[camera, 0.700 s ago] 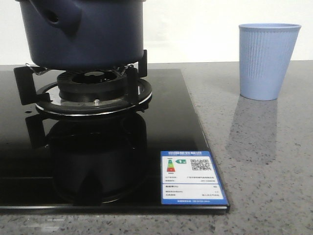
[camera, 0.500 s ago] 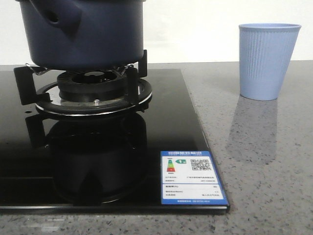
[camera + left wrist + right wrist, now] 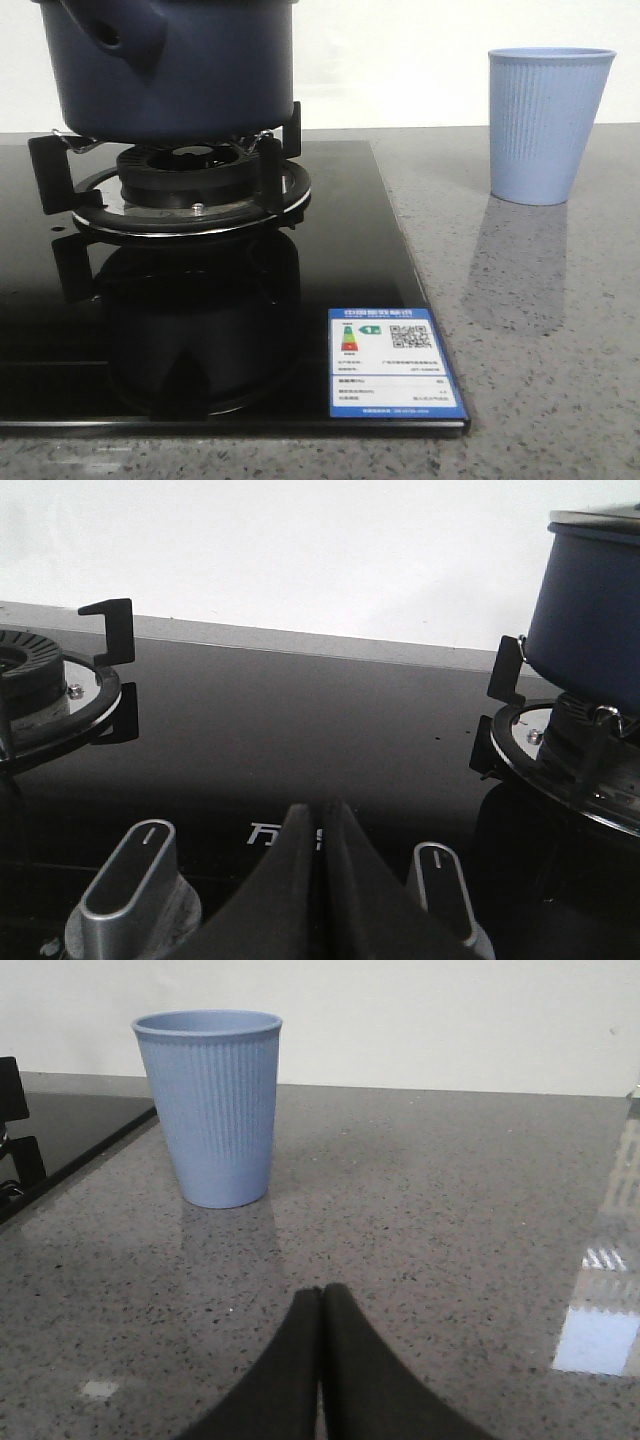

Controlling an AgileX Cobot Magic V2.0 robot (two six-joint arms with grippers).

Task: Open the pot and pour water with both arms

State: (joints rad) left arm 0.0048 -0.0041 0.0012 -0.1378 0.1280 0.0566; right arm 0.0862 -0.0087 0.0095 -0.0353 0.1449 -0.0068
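One pot (image 3: 170, 65), top cropped

I count one dark navy-blue round pot (image 3: 175, 65), one light blue ribbed cup (image 3: 547, 124), two round gas burners (image 3: 35, 680), two silver control knobs (image 3: 125, 885), one blue-and-white energy label sticker (image 3: 393, 364), and two black grippers, left (image 3: 320, 825) and right (image 3: 321, 1305).

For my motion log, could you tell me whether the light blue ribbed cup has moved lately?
No; the light blue ribbed cup sits equally far from the black glass hob.
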